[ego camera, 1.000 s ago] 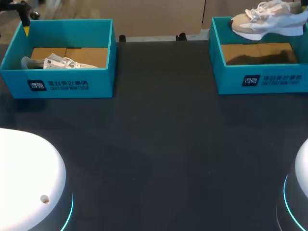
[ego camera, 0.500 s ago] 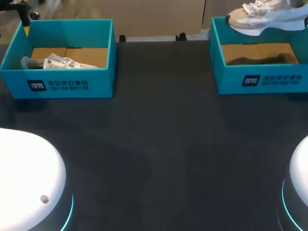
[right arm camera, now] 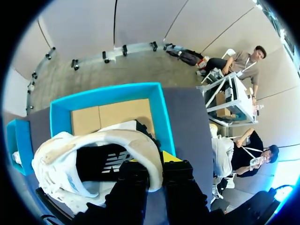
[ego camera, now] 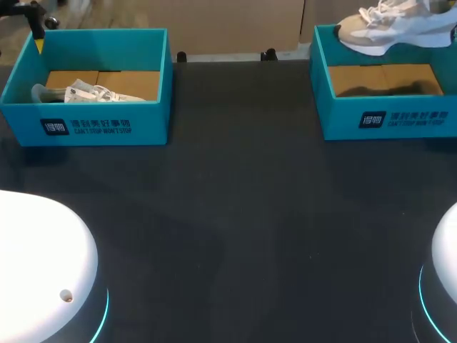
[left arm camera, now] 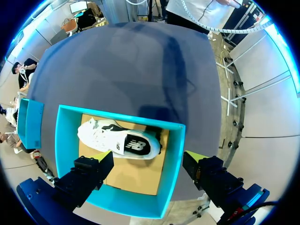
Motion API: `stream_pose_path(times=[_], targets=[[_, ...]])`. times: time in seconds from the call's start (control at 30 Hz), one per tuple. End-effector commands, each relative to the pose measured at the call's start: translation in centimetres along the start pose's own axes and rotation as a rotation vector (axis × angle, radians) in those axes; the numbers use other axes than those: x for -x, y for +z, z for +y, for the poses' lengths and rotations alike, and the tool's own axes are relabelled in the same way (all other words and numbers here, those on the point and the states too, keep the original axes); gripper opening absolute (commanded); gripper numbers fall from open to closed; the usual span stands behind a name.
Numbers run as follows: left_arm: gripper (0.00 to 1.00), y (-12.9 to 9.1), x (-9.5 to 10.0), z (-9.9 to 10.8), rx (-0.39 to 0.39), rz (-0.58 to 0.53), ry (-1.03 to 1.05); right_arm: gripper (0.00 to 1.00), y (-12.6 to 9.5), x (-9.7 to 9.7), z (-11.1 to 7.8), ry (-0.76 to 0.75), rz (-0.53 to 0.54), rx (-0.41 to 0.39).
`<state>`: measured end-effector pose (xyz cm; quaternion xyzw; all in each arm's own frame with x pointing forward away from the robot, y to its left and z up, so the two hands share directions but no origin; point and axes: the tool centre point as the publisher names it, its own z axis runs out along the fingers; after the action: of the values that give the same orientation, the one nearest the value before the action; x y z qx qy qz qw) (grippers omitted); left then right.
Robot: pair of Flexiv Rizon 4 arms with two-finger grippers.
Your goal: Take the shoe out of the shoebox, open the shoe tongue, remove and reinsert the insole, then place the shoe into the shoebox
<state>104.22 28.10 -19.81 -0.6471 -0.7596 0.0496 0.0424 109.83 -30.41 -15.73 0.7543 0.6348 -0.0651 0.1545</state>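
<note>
Right pincer (right arm camera: 156, 169) clamps the white-and-beige mesh sneaker (ego camera: 397, 27) above the teal cardboard shoebox (ego camera: 414, 120) at one o'clock, toe towards nine, long axis nine-to-three. Left pincer (left arm camera: 150, 171) gapes wide.

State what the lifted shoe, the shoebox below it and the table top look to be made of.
Lifted shoe: white textile or synthetic upper with beige suede-like panels, matte. Shoebox: teal printed cardboard, matte; its bare brown floor shows a flap seam. Table top: dark, glare-free sheet, perhaps rubber or fabric mat; cannot tell which.
</note>
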Motion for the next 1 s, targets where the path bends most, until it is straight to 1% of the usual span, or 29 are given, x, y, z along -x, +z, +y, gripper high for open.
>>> stream_pose_path(times=[0.03,0.07,0.17,0.33,0.4,0.47,0.67,0.87,1.0], targets=[[1.0,0.0,0.0,0.0,-0.001,0.002,0.001,0.0,-0.4,-1.0,-1.4,-0.006,-0.047,0.018],[1.0,0.0,0.0,0.0,-0.001,0.002,0.001,0.0,-0.6,-1.2,-1.7,-0.006,-0.066,0.026],[1.0,0.0,0.0,0.0,-0.001,0.002,0.001,0.0,-1.3,-1.9,-2.6,-0.02,-0.078,0.031],[1.0,0.0,0.0,0.0,-0.001,0.002,0.001,0.0,-3.0,-2.7,-4.4,-0.027,-0.067,0.058],[1.0,0.0,0.0,0.0,-0.001,0.002,0.001,0.0,-3.4,-2.8,-4.8,-0.029,-0.068,0.059],[1.0,0.0,0.0,0.0,-0.001,0.002,0.001,0.0,-4.1,-3.2,-5.7,-0.028,-0.069,0.056],[1.0,0.0,0.0,0.0,-0.001,0.002,0.001,0.0,-5.3,-5.0,-7.8,-0.001,-0.063,0.048],[1.0,0.0,0.0,0.0,-0.001,0.002,0.001,0.0,-6.7,-7.4,-10.3,0.012,-0.067,0.049],[1.0,0.0,0.0,0.0,-0.001,0.002,0.001,0.0,-8.0,-9.0,-12.7,0.027,-0.068,0.051]])
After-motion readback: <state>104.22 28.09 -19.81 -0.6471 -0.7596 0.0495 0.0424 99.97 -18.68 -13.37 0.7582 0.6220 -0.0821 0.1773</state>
